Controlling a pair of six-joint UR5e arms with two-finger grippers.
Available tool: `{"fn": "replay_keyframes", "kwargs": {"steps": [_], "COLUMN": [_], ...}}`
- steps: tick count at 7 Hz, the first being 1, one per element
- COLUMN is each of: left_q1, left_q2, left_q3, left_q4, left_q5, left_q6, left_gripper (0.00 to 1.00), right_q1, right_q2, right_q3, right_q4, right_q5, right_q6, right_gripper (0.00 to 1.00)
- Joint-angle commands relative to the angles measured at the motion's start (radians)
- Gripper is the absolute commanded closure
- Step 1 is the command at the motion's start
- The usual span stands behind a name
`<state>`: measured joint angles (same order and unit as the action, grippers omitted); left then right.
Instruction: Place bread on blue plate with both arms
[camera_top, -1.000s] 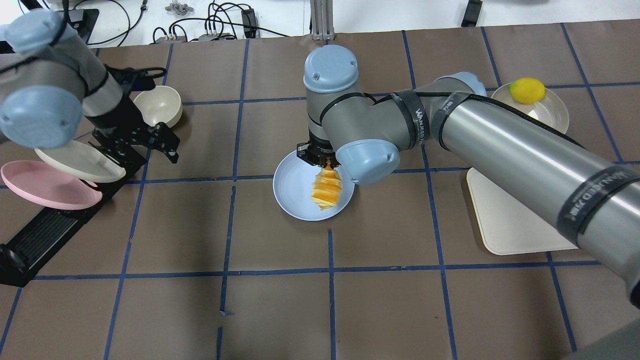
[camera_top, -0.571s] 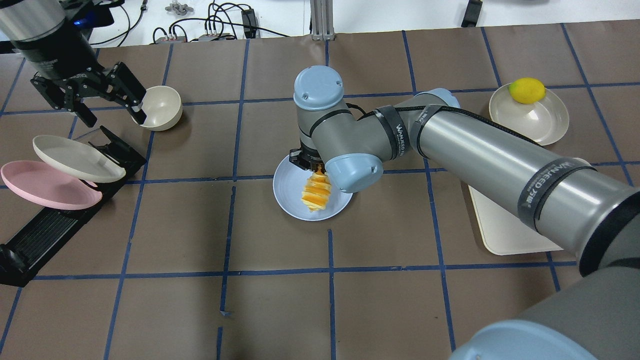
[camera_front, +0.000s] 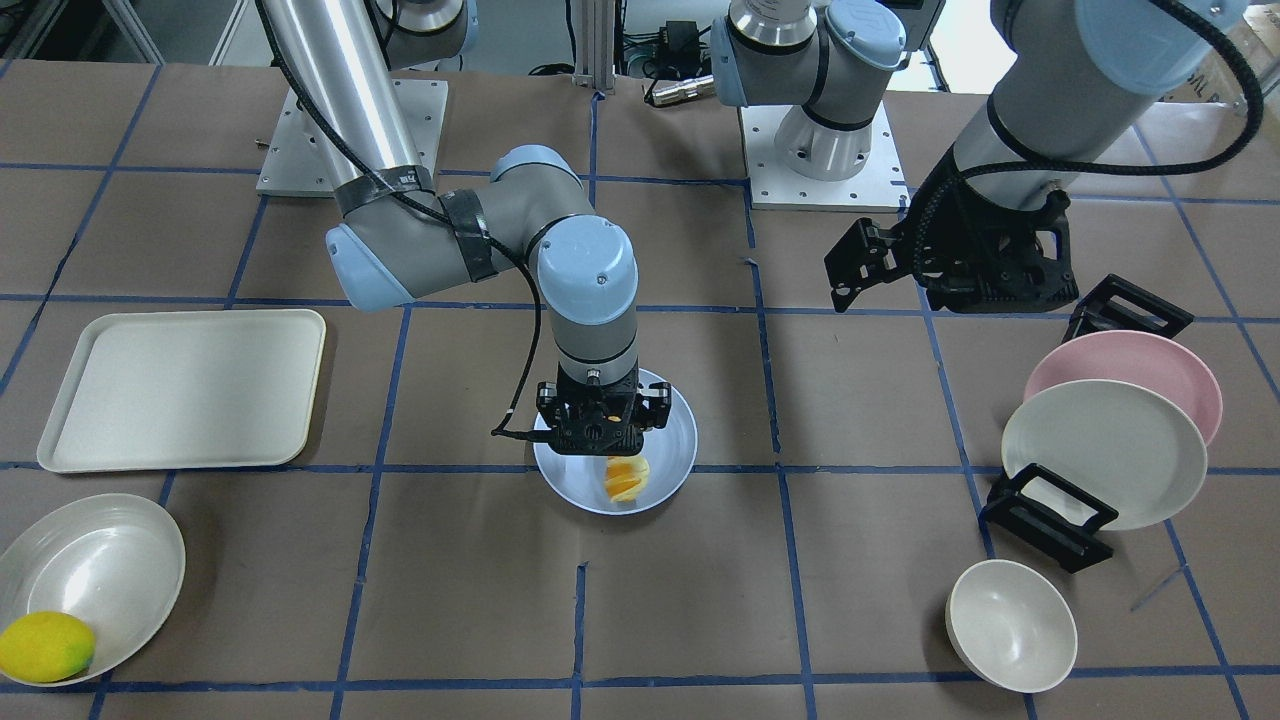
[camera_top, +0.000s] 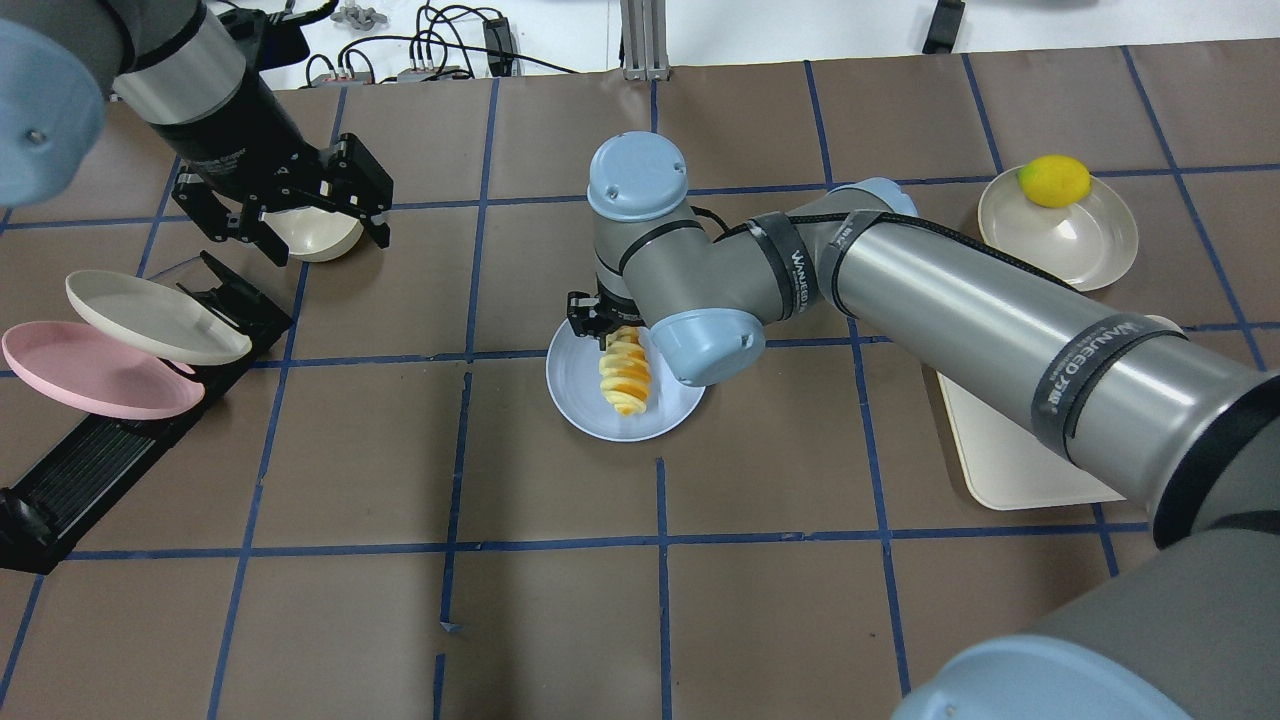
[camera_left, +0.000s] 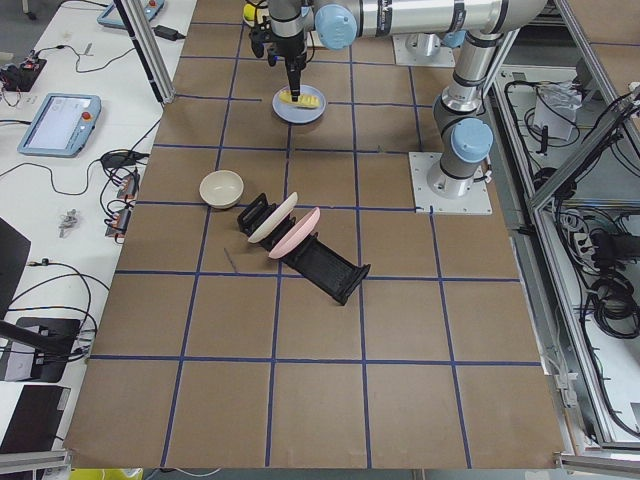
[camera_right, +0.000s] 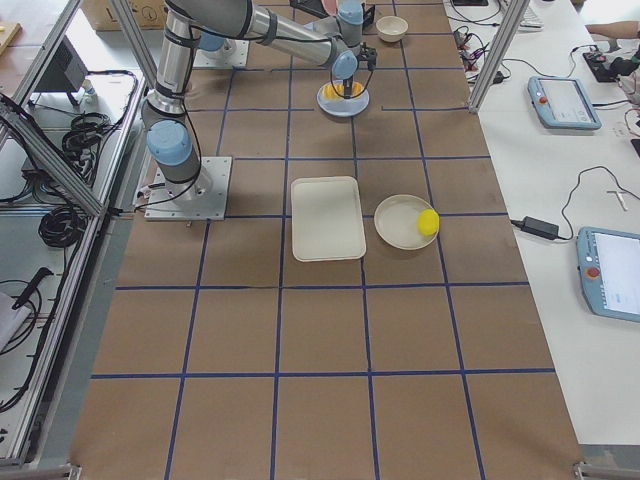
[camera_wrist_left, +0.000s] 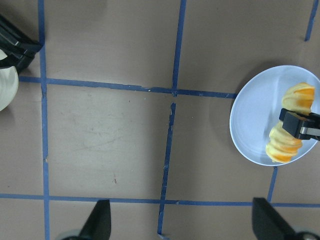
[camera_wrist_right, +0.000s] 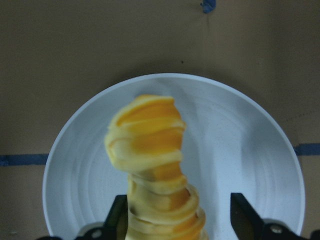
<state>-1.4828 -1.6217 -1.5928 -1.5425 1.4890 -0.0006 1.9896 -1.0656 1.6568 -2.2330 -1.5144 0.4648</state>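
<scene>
Right claw (camera_front: 600, 445) stands spread astride one end of the bread (camera_top: 624, 372), which lies on the blue plate (camera_top: 575, 385) mid-worktop (camera_top: 800, 600). Left claw (camera_top: 318, 228) hangs spread and empty, well apart. Soft and light, the loaf likely suits a gentle pinch mid-length.

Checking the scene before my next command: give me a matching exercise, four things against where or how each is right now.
Things:
1. bread
2. yellow fruit
3. pink plate
4. left pincer

Places or states:
A. propped in the black rack
B. open, holding nothing
C. on the blue plate, under the right pincer
D. at the rim of the cream-white dish

Pairs: 1-C, 2-D, 3-A, 4-B
</scene>
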Motion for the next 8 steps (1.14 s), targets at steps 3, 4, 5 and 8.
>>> {"fn": "replay_keyframes", "kwargs": {"steps": [3, 4, 5, 8], "left_q1": [-0.002, -0.002, -0.002, -0.004], "left_q2": [0.031, 0.032, 0.032, 0.032], "left_q3": [-0.078, -0.081, -0.082, -0.085], "left_q4": [0.085, 0.085, 0.085, 0.087], "left_q5": [0.004, 0.002, 0.002, 0.001], "left_q6": [-0.001, -0.001, -0.001, -0.009], "left_gripper": [0.00, 0.00, 0.00, 0.00], "right_q1": [-0.029, -0.058, -0.121, -0.338], "right_q2": [-0.036, -0.101, -0.176, -0.406], "right_q3": [0.000, 0.008, -0.001, -0.116], "right_q4": [0.009, 0.033, 0.091, 0.537], "right_q5": [-0.004, -0.009, -0.013, -0.001], "right_q6": [-0.064, -0.107, -0.129, -0.215], "right_gripper": [0.00, 0.00, 0.00, 0.00]}}
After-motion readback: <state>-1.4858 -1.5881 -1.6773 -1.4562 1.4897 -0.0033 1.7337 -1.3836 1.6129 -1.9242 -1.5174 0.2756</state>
